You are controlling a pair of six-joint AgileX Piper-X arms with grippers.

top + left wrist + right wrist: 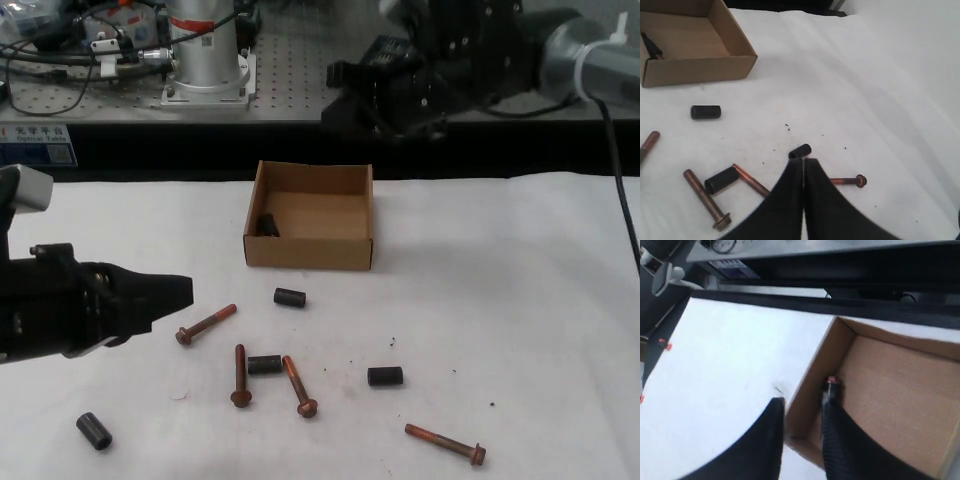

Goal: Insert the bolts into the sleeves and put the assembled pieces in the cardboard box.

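Note:
The cardboard box (308, 255) stands mid-bench with one dark assembled piece (267, 225) in its front left corner. In front of it lie several copper bolts, such as one bolt (205, 324) and another (445, 444), plus several black sleeves, among them one sleeve (289, 297) and a second (384, 377). My left gripper (185, 290) hovers at the left, shut and empty; its fingertips (803, 162) point over a small sleeve (800, 150). My right gripper (801, 410) is open, high behind the box wall (810, 385), with the assembled piece (829, 387) seen past one finger.
A white cloth (520, 300) covers the bench, bare on its right side. Behind the box runs a dark shelf with a metal post (205, 45) and cables. One more sleeve (94, 430) lies near the front left edge.

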